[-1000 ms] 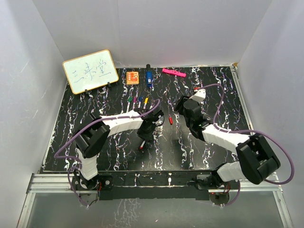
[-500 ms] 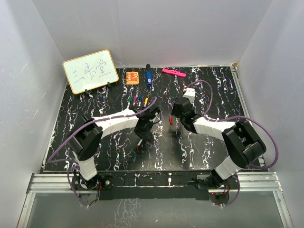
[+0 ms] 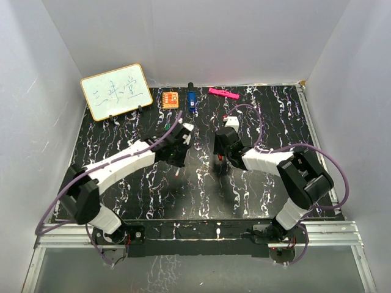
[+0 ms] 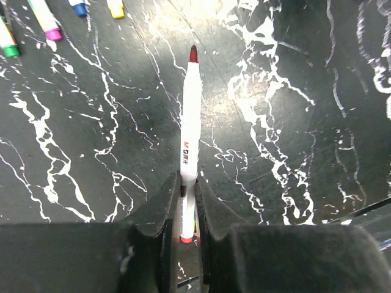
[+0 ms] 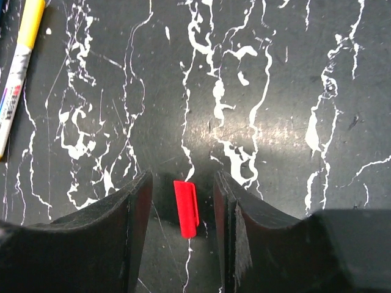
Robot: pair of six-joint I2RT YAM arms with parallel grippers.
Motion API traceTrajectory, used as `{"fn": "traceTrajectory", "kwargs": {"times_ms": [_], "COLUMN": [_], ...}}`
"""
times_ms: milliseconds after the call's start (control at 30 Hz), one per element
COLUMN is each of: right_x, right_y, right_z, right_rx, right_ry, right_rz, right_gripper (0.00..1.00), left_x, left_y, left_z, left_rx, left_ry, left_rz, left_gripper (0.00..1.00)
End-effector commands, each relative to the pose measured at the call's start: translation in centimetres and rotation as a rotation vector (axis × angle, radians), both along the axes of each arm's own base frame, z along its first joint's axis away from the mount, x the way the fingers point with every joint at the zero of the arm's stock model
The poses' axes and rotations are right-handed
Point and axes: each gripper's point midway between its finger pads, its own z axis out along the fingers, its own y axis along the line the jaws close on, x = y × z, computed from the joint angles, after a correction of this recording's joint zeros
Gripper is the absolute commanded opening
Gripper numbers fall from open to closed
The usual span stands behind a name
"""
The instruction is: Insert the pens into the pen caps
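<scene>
My left gripper (image 4: 187, 180) is shut on the rear part of a white pen (image 4: 190, 116), whose red tip points away from me above the table. In the top view this gripper (image 3: 178, 160) hangs left of centre. My right gripper (image 5: 182, 180) is open and stands low astride a red pen cap (image 5: 186, 207), which lies flat on the table with a gap to each finger. From above, that cap (image 3: 219, 158) sits under the right gripper (image 3: 220, 152). Other pens lie beyond: green end (image 4: 7, 47), pink end (image 4: 46, 22), and a yellow one (image 5: 21, 55).
A whiteboard (image 3: 116, 91) stands at the back left. An orange square (image 3: 170, 99), a chunky blue object (image 3: 191, 101) and a pink bar (image 3: 223, 93) lie along the back edge. White walls close in the black marbled table (image 3: 269, 116).
My left arm has swung toward the back, carrying the pen. My right gripper has moved left and come down astride the red cap, its jaws slightly narrower.
</scene>
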Motion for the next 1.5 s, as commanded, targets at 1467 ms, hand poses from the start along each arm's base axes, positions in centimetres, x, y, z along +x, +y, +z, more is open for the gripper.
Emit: {"fn": "traceTrajectory", "kwargs": {"times_ms": [1467], "right_x": [-5.8], "right_y": [0.5], "right_z": [-7.1], "right_rx": [-0.222], "right_ry": [0.294], "right_rz": [0.023], "right_gripper": [0.18], "left_x": [3.7], "left_y": [-1.3], "left_z": [6.5], "left_rx": [-0.339], "left_ry": [-0.354], "left_rz": [0.055], "left_gripper": [0.0]}}
